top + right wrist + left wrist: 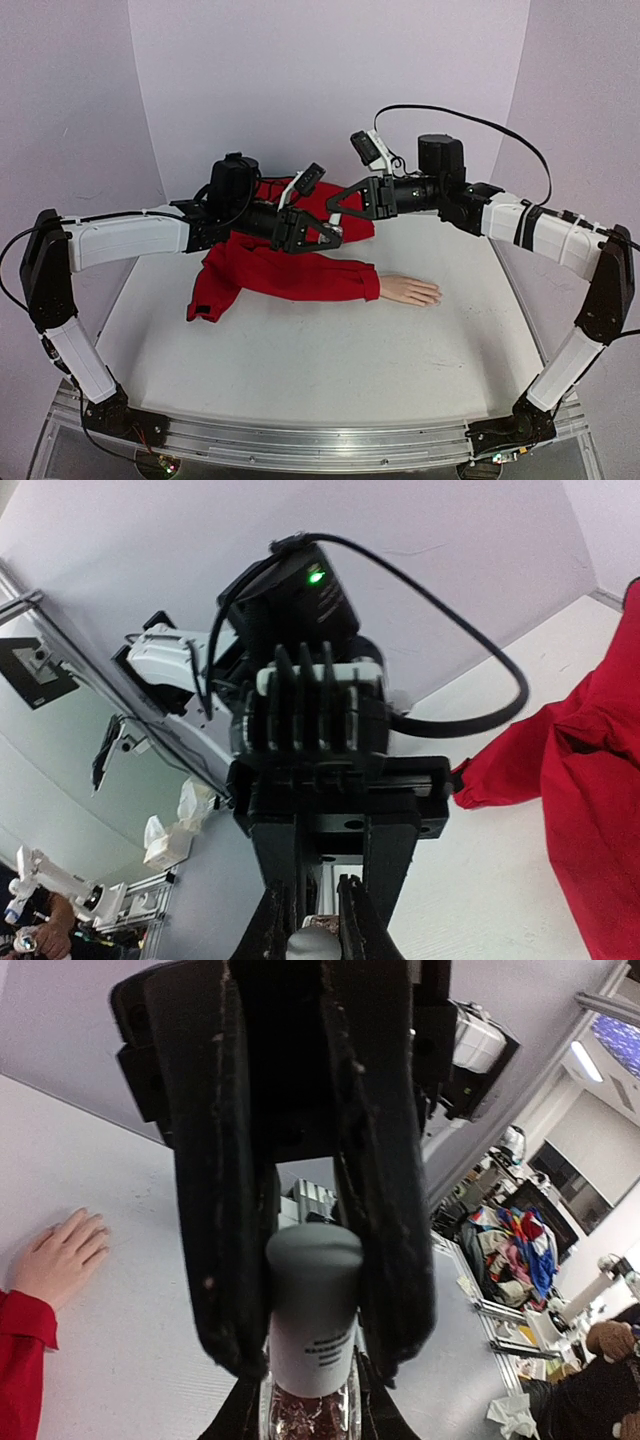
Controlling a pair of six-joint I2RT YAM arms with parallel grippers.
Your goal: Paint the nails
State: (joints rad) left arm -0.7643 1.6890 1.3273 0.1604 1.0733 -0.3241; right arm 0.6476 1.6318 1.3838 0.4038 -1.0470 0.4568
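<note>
The right gripper pinches the smooth grey cap [313, 1260] of a small polish bottle [305, 1415]. The left gripper clamps the bottle's glittery glass body from the opposite side. This looks like the opening step; next comes a steady twist and a straight pull apart. The nails [434, 294], tiny on the pale mannequin hand [408, 291], lie below on the white tabletop [300, 370], right of the soft red sleeve [300, 278].
</note>
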